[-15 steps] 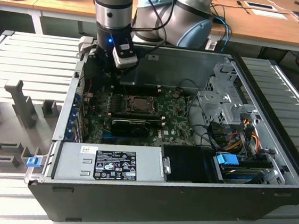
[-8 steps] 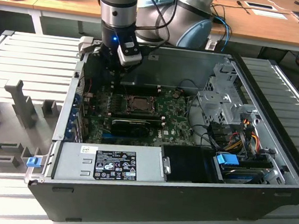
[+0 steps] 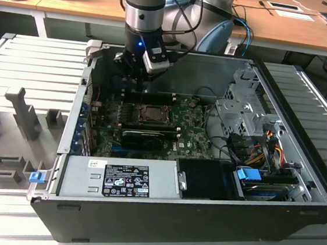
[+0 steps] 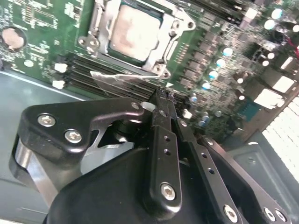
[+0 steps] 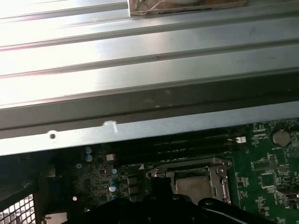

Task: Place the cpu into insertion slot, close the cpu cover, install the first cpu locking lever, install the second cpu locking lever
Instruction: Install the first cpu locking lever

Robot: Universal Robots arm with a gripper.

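The gripper [image 3: 145, 85] hangs over the motherboard [image 3: 191, 134], its fingertips [image 4: 161, 100] pressed together with nothing visible between them. Just ahead of the fingertips, the cpu [image 4: 135, 30] sits in the insertion slot [image 3: 152, 122] beneath the lowered cpu cover [image 4: 163, 46]. The drive cage [image 3: 241, 110] stands well to the exterior view's right of the gripper.

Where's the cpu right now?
The cpu sits framed by the cpu cover on the green motherboard in the second wrist view; in the exterior view it's mid-board, close by the gripper.

1 cpu [image 4: 135, 32], 1 cpu cover [image 4: 156, 56], 1 claw [image 4: 161, 98], 1 motherboard [image 4: 42, 28].
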